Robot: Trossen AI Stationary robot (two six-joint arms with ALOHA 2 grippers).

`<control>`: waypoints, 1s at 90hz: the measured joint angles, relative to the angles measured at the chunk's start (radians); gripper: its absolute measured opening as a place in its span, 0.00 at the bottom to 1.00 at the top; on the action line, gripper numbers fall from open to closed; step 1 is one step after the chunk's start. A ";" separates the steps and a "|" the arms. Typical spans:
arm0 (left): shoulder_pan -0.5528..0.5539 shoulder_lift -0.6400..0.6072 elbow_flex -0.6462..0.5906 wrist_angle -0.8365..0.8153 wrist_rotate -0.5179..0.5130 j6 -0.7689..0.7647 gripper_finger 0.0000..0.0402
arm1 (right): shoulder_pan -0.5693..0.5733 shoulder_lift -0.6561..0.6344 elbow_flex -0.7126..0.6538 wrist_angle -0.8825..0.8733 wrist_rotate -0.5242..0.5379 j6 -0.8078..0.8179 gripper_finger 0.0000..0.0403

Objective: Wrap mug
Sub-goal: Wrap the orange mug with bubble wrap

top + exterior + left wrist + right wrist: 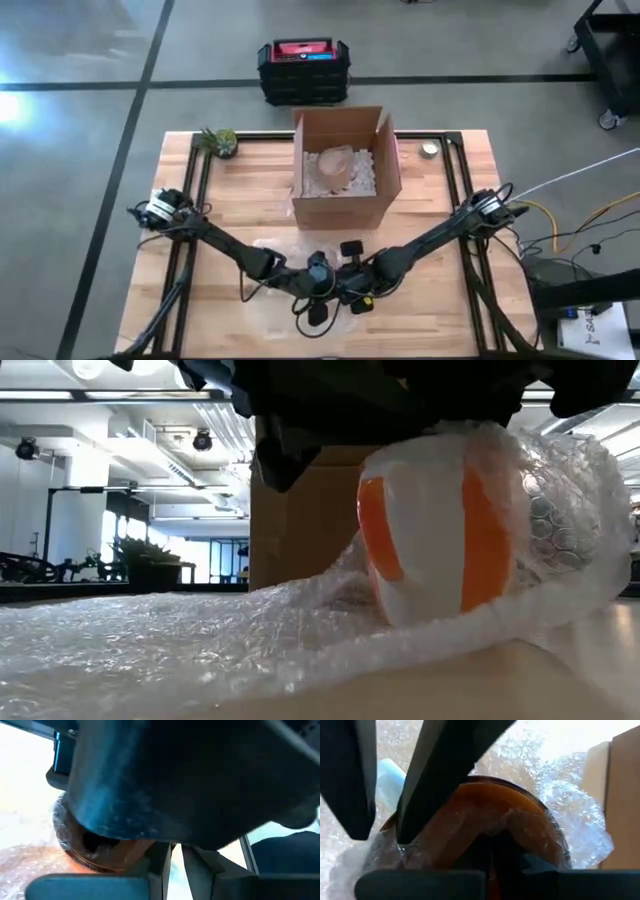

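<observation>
Bubble wrap (150, 640) half-covers the orange-and-white mug (440, 530) in the low view; overhead, arms hide it. Tool grips: cannot tell.

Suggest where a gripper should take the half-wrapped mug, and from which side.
From above, at the rim: the mug stands upright with bubble wrap draped over its sides and spread on the table, so the side walls look slippery, while the open mouth offers an edge to pinch.

no text or labels are legible.
</observation>
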 joint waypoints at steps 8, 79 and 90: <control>0.000 0.000 0.000 0.002 0.000 0.000 0.09 | -0.001 -0.012 0.000 0.002 -0.017 -0.013 0.01; -0.001 0.000 -0.002 0.005 0.000 0.004 0.09 | -0.010 -0.078 0.008 0.002 -0.046 -0.052 0.01; 0.001 0.000 -0.002 0.011 -0.003 0.004 0.09 | -0.013 -0.023 0.014 0.013 -0.042 -0.058 0.01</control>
